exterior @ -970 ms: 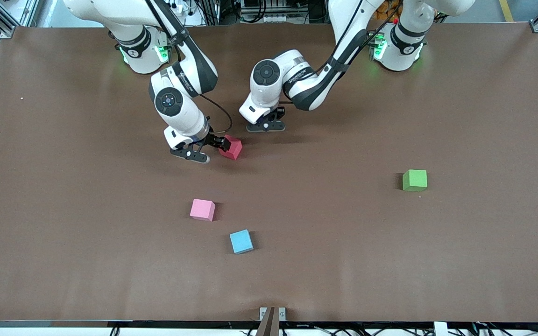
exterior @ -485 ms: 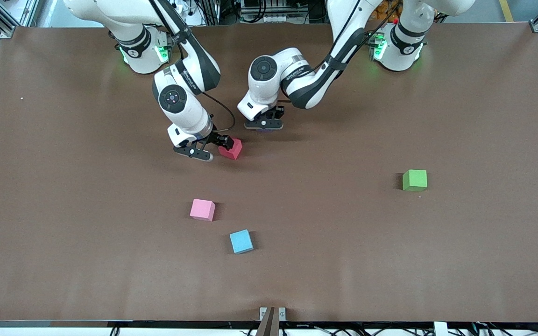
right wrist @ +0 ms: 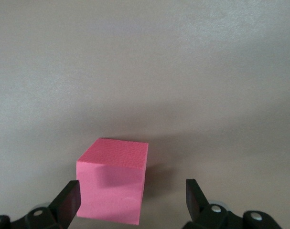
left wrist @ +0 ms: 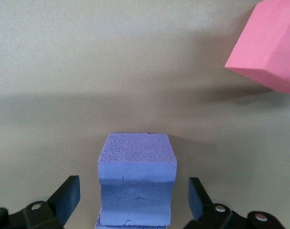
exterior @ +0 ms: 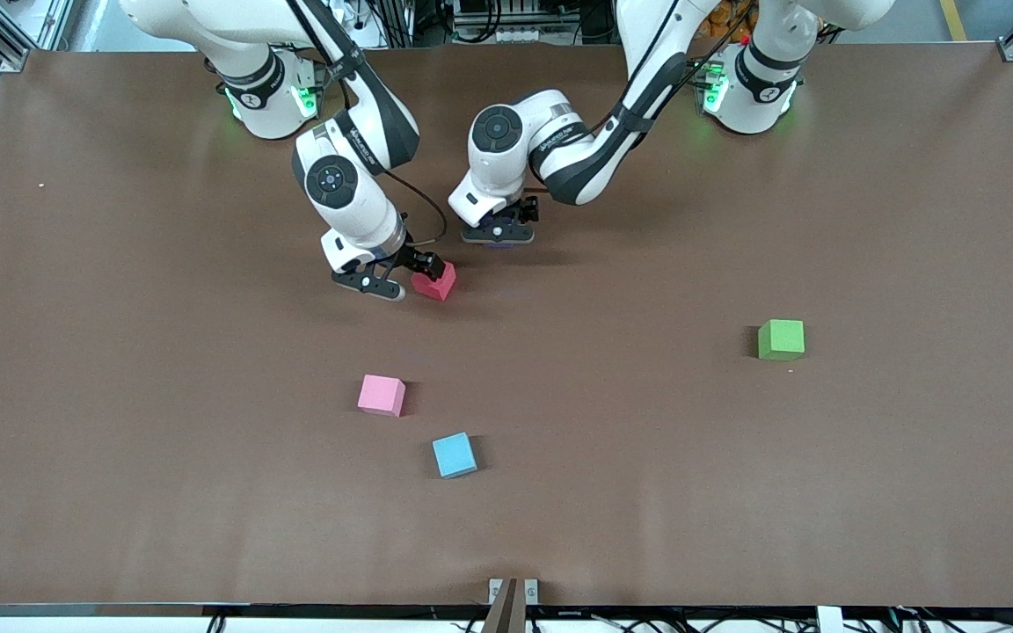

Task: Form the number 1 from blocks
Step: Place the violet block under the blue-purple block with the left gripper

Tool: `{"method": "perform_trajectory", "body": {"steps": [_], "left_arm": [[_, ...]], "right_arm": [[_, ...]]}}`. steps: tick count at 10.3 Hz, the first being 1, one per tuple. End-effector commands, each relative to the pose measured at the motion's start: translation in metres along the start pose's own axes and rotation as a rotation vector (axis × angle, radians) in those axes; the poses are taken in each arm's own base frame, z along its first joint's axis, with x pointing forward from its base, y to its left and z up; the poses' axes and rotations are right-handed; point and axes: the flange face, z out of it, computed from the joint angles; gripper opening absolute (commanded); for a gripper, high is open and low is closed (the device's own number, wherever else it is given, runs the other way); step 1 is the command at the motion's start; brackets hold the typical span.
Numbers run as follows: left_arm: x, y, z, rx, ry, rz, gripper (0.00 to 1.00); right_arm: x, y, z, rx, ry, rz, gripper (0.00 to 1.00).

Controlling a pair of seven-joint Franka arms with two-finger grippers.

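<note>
The red block (exterior: 434, 283) sits on the table, and my right gripper (exterior: 401, 274) is low around it. In the right wrist view the red block (right wrist: 113, 186) stands between that open gripper (right wrist: 133, 192), close to one finger and well clear of the other. My left gripper (exterior: 498, 236) is low over a purple block, which it hides in the front view. The left wrist view shows the purple block (left wrist: 136, 186) between the open left gripper (left wrist: 134, 191), with gaps on both sides. The pink block (exterior: 381, 395) lies nearer the front camera. The orange block is out of view.
A light blue cube (exterior: 455, 454) lies just nearer the front camera than the pink block. A green cube (exterior: 781, 339) sits toward the left arm's end of the table. The red block (left wrist: 269, 47) shows close by in the left wrist view.
My right wrist has shifted a little toward the left arm's end, and the red block has not moved. My left gripper has drawn slightly toward the bases.
</note>
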Motion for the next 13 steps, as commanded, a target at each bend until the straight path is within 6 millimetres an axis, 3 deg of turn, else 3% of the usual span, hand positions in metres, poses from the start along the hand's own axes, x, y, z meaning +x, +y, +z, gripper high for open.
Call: {"method": "perform_trajectory", "body": {"steps": [1, 4, 6, 8, 10, 12, 13], "left_arm": [[0.006, -0.011, -0.047, -0.001, 0.037, -0.015, 1.0], [0.039, -0.046, -0.123, -0.015, 0.061, -0.077, 1.0], [0.074, -0.082, -0.167, -0.041, 0.108, -0.154, 1.0], [0.116, -0.133, -0.205, -0.063, 0.158, -0.215, 1.0], [0.152, -0.189, -0.238, -0.072, 0.212, -0.235, 1.0], [0.18, -0.245, -0.265, -0.078, 0.26, -0.321, 1.0], [0.192, -0.272, -0.278, -0.077, 0.281, -0.322, 1.0]], "right_arm": [[-0.009, -0.003, 0.007, 0.012, 0.001, 0.013, 0.98], [-0.016, -0.014, 0.019, 0.043, -0.007, 0.041, 0.98], [-0.013, -0.019, 0.03, 0.034, -0.012, 0.041, 0.98], [-0.017, -0.023, 0.038, 0.029, -0.012, 0.029, 0.97], [-0.022, -0.022, 0.05, 0.013, -0.018, 0.019, 0.81], [-0.023, -0.026, 0.05, 0.015, -0.018, 0.016, 0.57], [-0.023, -0.035, 0.043, 0.026, -0.015, 0.025, 0.55]]}}
